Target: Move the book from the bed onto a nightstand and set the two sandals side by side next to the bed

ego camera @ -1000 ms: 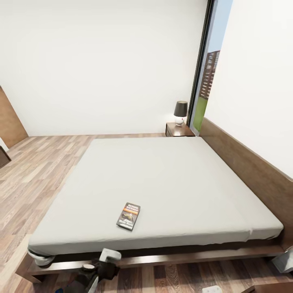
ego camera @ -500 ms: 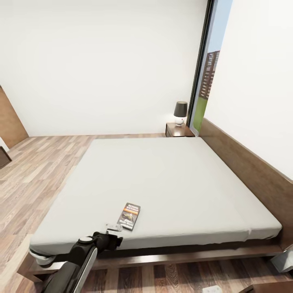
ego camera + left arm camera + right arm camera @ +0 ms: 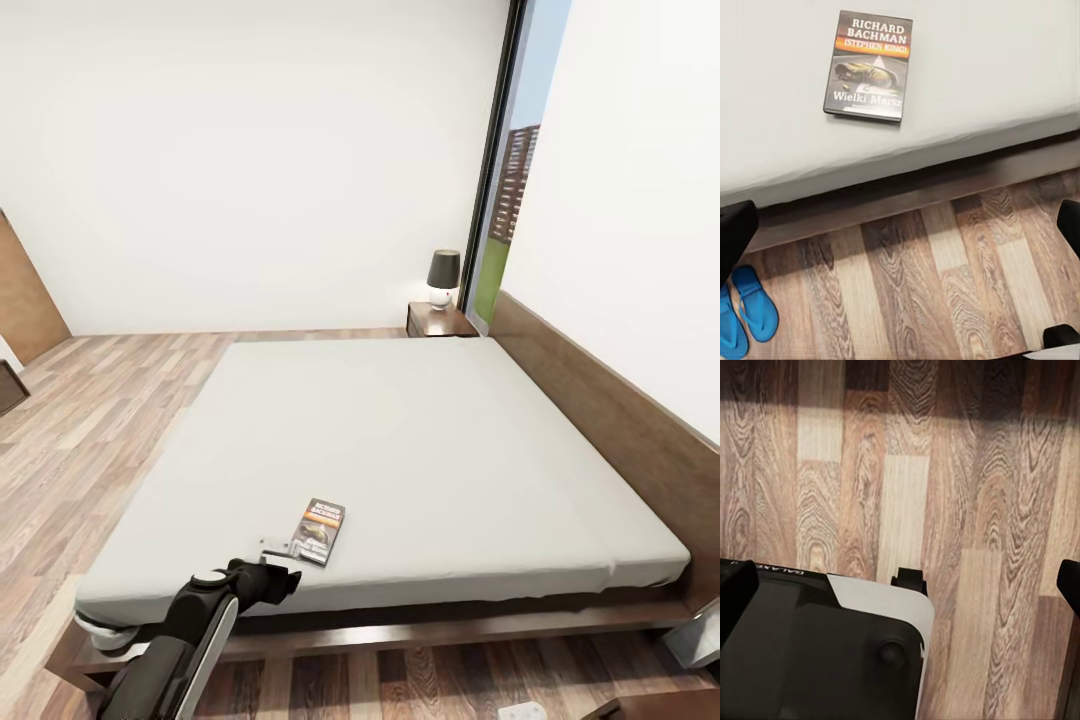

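The book (image 3: 318, 530), dark-covered with an orange band, lies flat on the bed's grey mattress (image 3: 400, 440) near its front edge. My left gripper (image 3: 277, 549) hovers open over that edge, just left of the book and apart from it. In the left wrist view the book (image 3: 868, 66) lies beyond the open gripper (image 3: 904, 229), and its dark fingertips (image 3: 735, 232) stand wide apart. Two blue sandals (image 3: 746, 311) lie close together on the floor by the bed frame (image 3: 907, 199). A nightstand (image 3: 440, 320) stands at the bed's far corner. My right gripper (image 3: 904, 585) hangs open over the floor.
A dark-shaded lamp (image 3: 444, 275) stands on the nightstand, beside the tall window (image 3: 510, 190). The brown headboard (image 3: 610, 410) runs along the right wall. Wood-plank floor (image 3: 80, 430) spreads left of the bed. The robot's base (image 3: 817, 652) lies under the right gripper.
My left arm has risen from below the bed frame and reached forward over the mattress edge, ending just left of the book. The book has not moved.
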Tool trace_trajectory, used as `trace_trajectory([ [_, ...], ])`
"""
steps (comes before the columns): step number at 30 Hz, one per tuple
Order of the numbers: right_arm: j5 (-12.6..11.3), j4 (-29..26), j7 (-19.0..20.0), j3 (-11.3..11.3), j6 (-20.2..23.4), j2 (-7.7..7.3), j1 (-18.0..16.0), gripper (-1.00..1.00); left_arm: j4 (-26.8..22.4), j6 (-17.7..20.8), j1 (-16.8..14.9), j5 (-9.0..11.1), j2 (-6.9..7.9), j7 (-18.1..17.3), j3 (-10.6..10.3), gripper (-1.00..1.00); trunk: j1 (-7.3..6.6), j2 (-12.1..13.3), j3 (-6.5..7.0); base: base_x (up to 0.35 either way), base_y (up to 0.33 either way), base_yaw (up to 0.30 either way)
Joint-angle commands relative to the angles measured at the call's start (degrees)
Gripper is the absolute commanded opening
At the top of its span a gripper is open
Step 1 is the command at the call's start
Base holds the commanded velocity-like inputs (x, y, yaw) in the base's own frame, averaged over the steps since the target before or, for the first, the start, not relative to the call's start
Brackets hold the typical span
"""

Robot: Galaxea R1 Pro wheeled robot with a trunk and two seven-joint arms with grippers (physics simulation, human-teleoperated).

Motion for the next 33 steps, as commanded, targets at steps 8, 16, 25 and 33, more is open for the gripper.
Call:
trace_trajectory([
  [8, 0.5, -0.21, 0.21, -0.16, -0.25, -0.07, -0.01, 1.0, -0.45, 0.45, -0.78, -0.05, -0.01, 0.07, 0.03, 1.0, 0.03, -0.12, -0.12, 0.0, 0.0, 0.0],
  [16, 0.45, -0.21, 0.21, -0.18, -1.45, -0.05, -0.01, 1.0, -0.55, 0.51, -2.09, -0.1, 0.0, 0.16, 0.07, 1.0, 0.03, -0.12, -0.12, 0.0, 0.0, 0.0],
  [25, 0.45, -0.2, 0.21, -0.19, -1.92, -0.09, -0.01, 1.0, -0.51, 0.53, -3.16, -0.14, 0.0, 0.33, 0.15, 1.0, 0.03, -0.12, -0.12, 0.0, 0.0, 0.0],
  [33, 0.48, -0.23, 0.21, -0.19, -2.08, -0.14, -0.01, 1.0, -0.34, 0.49, -3.45, -0.05, -0.01, 0.33, 0.17, 1.0, 0.03, -0.12, -0.12, 0.0, 0.0, 0.0],
])
